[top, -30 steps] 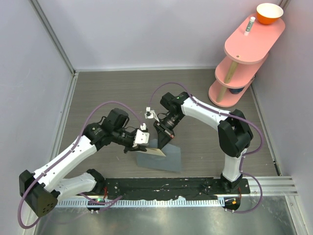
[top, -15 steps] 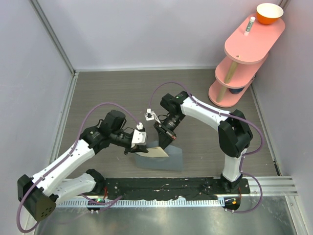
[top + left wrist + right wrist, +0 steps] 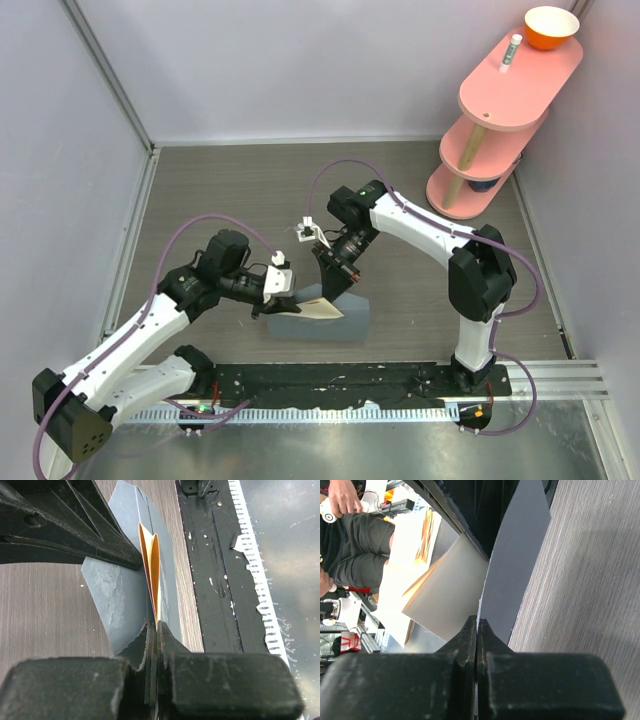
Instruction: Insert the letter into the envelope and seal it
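The slate blue-grey envelope (image 3: 345, 322) lies on the table near the front rail, its flap lifted. My right gripper (image 3: 333, 292) is shut on the flap's edge; the right wrist view shows the jaws (image 3: 477, 620) pinching the blue-grey flap (image 3: 520, 555). My left gripper (image 3: 290, 303) is shut on the folded tan letter (image 3: 322, 309), held at the envelope's mouth. In the left wrist view the letter (image 3: 154, 565) stands edge-on in front of the closed jaws (image 3: 156, 625), over the envelope (image 3: 120, 595). How deep the letter sits I cannot tell.
A pink three-tier shelf (image 3: 505, 110) stands at the back right with an orange bowl (image 3: 551, 27) and a small bottle (image 3: 513, 48) on top. The black base rail (image 3: 340, 380) runs along the near edge. Grey walls close in the left and back.
My left gripper has shifted a little left and nearer with the letter. The right gripper still holds the flap, almost in the same place.
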`<act>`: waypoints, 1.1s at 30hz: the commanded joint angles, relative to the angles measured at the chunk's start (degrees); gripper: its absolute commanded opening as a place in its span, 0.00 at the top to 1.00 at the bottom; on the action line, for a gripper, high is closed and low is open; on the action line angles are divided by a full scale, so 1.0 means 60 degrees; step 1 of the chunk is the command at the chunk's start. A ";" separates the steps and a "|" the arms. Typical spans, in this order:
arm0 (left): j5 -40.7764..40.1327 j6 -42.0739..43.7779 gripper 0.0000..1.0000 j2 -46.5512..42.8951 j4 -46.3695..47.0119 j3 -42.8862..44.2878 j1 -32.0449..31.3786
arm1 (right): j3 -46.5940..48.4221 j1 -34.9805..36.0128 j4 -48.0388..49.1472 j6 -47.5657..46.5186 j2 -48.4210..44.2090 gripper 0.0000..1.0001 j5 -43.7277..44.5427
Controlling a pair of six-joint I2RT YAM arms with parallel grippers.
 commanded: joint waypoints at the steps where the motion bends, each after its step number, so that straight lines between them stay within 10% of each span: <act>1: 0.0520 -0.0458 1.00 0.0069 0.0883 -0.0040 0.0047 | 0.0538 0.0115 -0.1295 -0.0833 0.0092 0.99 -0.0749; 9: -0.0342 -0.0737 1.00 0.0201 0.0854 0.0018 -0.0026 | 0.0743 0.0130 -0.1107 -0.0293 0.0341 0.99 -0.0868; 17: -0.2158 -0.0314 1.00 0.0831 -0.0508 0.0795 -0.0977 | 0.0012 0.0320 0.2203 0.3689 -0.0112 0.99 0.0597; 33: -0.4358 -0.0488 1.00 0.1930 -0.1065 0.1147 -0.2882 | -0.0414 0.0408 0.2937 0.4557 0.0151 0.99 0.0290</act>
